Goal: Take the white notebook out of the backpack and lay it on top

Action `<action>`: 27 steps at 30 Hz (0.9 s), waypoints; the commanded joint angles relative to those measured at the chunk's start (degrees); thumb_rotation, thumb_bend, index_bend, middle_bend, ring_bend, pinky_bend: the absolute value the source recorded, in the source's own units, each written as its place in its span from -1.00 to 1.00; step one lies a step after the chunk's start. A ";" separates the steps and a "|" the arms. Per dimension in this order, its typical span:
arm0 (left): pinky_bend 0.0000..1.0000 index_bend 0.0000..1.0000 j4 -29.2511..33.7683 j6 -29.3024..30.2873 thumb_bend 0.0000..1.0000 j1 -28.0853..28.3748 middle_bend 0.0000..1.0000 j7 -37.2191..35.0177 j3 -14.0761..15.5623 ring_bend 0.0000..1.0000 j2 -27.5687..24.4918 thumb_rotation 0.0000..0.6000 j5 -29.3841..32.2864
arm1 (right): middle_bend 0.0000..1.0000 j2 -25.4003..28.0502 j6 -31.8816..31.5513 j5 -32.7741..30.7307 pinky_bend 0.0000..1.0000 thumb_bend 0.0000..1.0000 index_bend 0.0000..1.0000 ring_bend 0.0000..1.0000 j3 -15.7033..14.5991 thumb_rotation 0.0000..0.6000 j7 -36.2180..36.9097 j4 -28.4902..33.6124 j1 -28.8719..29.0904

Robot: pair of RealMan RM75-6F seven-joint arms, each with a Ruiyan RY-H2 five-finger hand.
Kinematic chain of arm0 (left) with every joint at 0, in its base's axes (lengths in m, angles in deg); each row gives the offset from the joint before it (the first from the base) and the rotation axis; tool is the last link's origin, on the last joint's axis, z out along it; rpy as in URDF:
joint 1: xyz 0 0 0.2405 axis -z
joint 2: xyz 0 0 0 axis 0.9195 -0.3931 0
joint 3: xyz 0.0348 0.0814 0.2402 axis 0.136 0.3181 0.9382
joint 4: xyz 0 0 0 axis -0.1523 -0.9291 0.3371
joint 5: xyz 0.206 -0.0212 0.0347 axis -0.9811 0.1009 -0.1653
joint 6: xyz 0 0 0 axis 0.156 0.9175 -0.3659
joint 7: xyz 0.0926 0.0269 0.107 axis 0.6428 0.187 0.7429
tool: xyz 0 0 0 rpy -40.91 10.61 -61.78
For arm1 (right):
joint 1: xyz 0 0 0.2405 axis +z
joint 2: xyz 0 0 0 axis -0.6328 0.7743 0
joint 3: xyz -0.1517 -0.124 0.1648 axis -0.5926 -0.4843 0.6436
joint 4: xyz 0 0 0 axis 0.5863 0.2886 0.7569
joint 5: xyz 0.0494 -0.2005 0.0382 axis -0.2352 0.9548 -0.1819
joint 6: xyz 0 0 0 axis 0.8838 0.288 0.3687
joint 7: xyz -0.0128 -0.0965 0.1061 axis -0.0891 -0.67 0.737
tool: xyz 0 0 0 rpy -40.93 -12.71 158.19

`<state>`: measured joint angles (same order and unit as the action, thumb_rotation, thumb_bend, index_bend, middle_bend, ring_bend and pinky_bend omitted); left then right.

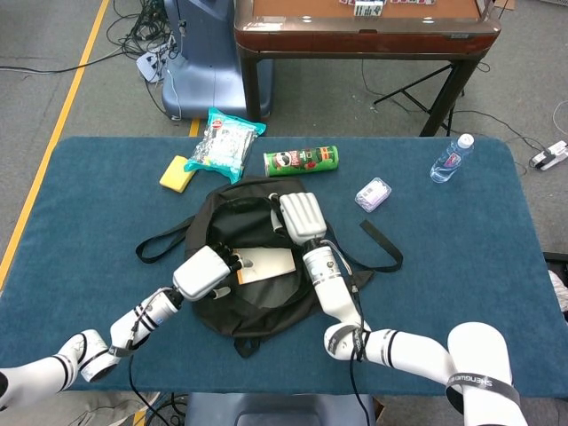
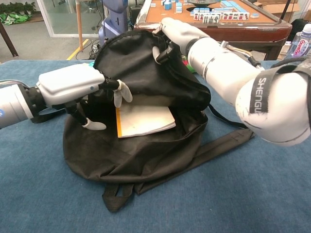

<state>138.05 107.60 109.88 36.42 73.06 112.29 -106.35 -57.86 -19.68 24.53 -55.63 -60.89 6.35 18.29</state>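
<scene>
At the mouth of the black fabric backpack [image 2: 141, 145], the right hand [image 2: 171, 30] grips the upper flap and holds it raised, fingers closed on the cloth. The left hand [image 2: 80, 87] sits at the opening's left side, fingers spread and curved, its pale fingertips [image 2: 118, 97] just at the spine edge of the white notebook with an orange spine [image 2: 144, 119]; whether they touch the cover cannot be told, and the hand has nothing in its grasp. That notebook lies flat inside the backpack, about half of it showing under the lifted flap.

On the blue cloth tabletop [image 1: 461, 266], the backpack's straps trail out to the left and right. Beyond the bag lie a yellow sponge block [image 1: 177, 173], a teal-and-white snack packet [image 1: 222, 142], a green cylindrical crisp can on its side [image 1: 302, 161], a small pale plastic box [image 1: 374, 193] and, well apart near the far right corner, a clear plastic water bottle [image 1: 451, 159]. A brown wooden table [image 1: 364, 27] stands behind.

From the chest view the raised flap hides most of those far items, though the notebook's pages and spine read clearly; the head view shows the whole layout and much of the notebook's cover between the two hands.
</scene>
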 commanded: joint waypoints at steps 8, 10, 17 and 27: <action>-0.34 -0.36 -15.60 3.54 -0.58 2.59 -0.14 1.22 3.00 -0.22 8.81 1.00 -1.82 | 0.00 0.79 -0.22 -0.49 0.31 0.17 0.29 -0.03 -1.33 1.00 -0.87 1.41 -1.19; -0.34 -0.37 -18.25 3.74 -0.58 2.88 -0.14 0.17 3.23 -0.22 10.30 1.00 -1.37 | 0.00 0.86 -0.11 -0.57 0.31 0.17 0.29 -0.03 -1.45 1.00 -0.71 1.28 -1.36; -0.34 -0.38 -28.58 5.15 -0.58 3.61 -0.14 -1.50 5.32 -0.23 15.13 1.00 -1.50 | -0.01 1.19 0.21 -0.74 0.31 0.17 0.29 -0.03 -1.65 1.00 -0.62 1.29 -1.62; -0.34 -0.42 -37.54 6.96 -0.58 3.24 -0.15 -5.27 8.68 -0.23 17.70 1.00 -1.59 | -0.02 1.36 0.82 -0.85 0.31 0.16 0.29 -0.03 -1.89 1.00 -0.66 1.50 -1.54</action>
<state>101.07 114.23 113.29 31.65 81.24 129.66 -107.89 -56.50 -18.86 23.67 -57.52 -61.55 7.85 16.75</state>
